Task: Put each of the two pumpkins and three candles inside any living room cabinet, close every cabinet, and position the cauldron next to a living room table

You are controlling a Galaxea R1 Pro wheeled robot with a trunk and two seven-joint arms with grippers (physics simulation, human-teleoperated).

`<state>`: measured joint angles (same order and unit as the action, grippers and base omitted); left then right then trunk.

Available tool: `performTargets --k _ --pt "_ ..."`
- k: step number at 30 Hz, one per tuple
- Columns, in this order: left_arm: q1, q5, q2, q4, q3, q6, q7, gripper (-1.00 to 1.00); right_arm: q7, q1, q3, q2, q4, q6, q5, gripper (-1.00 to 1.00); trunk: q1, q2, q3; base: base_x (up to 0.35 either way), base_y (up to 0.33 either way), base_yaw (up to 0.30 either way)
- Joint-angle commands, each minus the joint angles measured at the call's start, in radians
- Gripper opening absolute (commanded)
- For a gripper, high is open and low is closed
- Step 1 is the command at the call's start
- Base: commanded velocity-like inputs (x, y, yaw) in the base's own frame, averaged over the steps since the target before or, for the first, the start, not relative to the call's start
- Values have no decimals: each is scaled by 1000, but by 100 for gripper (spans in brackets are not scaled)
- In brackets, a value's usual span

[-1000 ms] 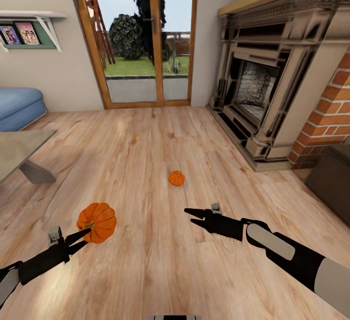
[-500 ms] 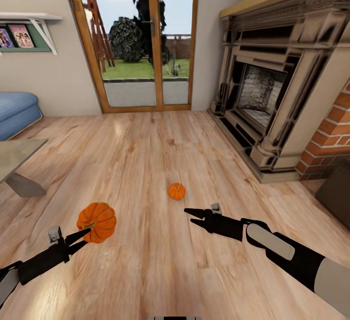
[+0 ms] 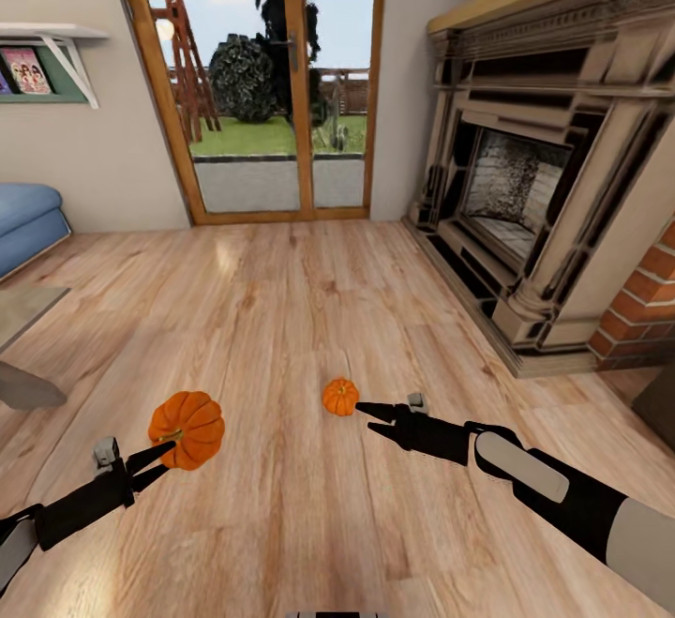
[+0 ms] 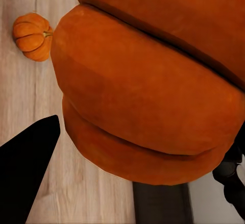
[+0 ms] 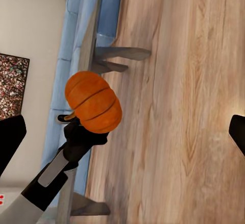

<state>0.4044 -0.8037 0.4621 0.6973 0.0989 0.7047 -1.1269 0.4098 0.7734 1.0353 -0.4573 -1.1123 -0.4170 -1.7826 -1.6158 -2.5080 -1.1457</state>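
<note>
While the left gripper (image 3: 157, 457) grips one ribbed orange pumpkin (image 3: 187, 429), the second small orange pumpkin (image 3: 340, 397) sits on the wooden floor (image 3: 309, 299) just ahead of the right gripper (image 3: 367, 417), whose fingers stand apart.

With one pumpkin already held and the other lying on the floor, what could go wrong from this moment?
1. The left gripper holds the held pumpkin only at its stem end; the heavy body hangs beyond the fingers, so it may slip out while driving.
2. The right gripper is open, with its tips just beside the floor pumpkin. A sideways touch may roll the round fruit away over the smooth wooden floor, perhaps toward the fireplace.
</note>
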Motion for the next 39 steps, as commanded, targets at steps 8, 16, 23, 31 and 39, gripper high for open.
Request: performTargets --k 8,16,23,31,39 --pt "1 -9 1 1 1 10 1 -100 -5 1 3 0 44 0 -9 100 0 0 -1 337 0 0" --pt "1 -9 0 2 -2 31 0 -100 -31 1 0 -2 113 54 -15 100 0 0 -1 337 0 0" --pt "1 -9 -2 2 -8 41 -1 -100 -224 1 -49 8 175 241 -9 100 0 0 -1 337 0 0" --pt "1 -9 -2 2 -6 42 -1 -100 -220 1 -48 138 511 282 31 100 0 0 -1 337 2 0" --pt "1 -8 1 1 3 42 -51 -100 83 1 -43 276 926 254 75 100 0 0 -1 238 95 0"
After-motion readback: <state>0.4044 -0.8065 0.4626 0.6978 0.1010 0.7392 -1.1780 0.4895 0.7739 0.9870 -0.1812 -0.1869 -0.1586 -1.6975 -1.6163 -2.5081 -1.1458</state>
